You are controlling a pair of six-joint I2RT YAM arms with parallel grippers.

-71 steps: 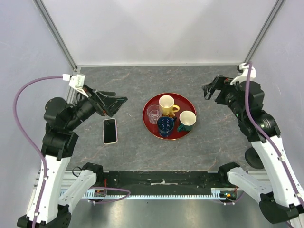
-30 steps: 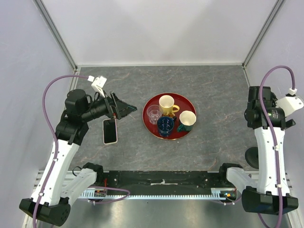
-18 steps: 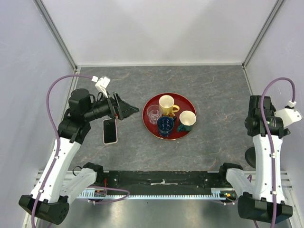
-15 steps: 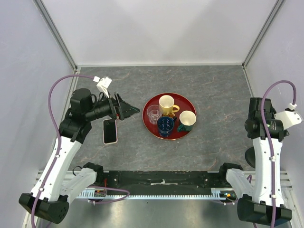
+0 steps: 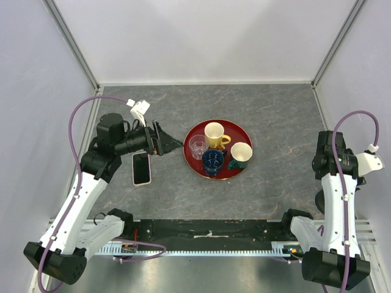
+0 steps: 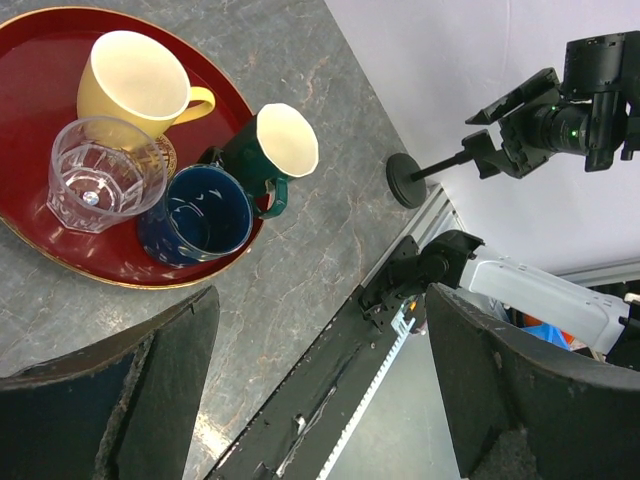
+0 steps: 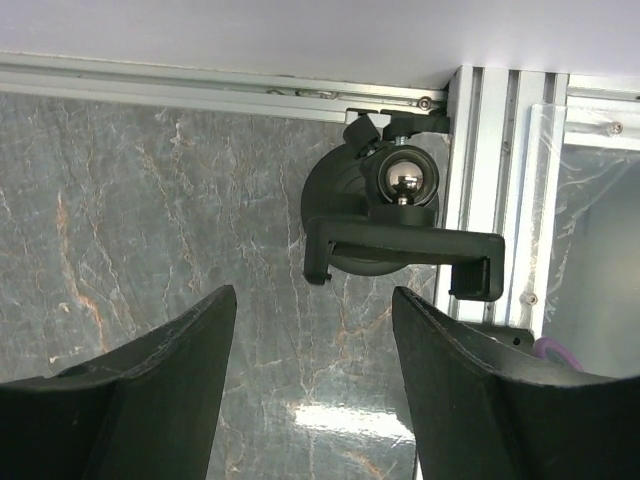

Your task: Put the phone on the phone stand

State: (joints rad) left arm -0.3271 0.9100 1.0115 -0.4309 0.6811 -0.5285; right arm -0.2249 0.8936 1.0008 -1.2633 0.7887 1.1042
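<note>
Fingers of the left gripper (image 5: pixel 168 140) are spread wide, empty, beside the phone (image 5: pixel 141 168), laid flat near the table's left edge. The phone stand (image 7: pixel 370 225) is seen at the near right corner, beneath the right gripper (image 7: pixel 310 400), likewise unclenched.

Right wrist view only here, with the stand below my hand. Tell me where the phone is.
Observer: The phone lies flat on the table, screen up, just left of a red tray.
Operator: Report the left hand.
Observer: The left hand is open and empty, near the phone's far end, pointing toward the tray.
Operator: List what's on that tray.
Observer: A yellow mug, a clear glass, a dark blue cup and a green mug.
</note>
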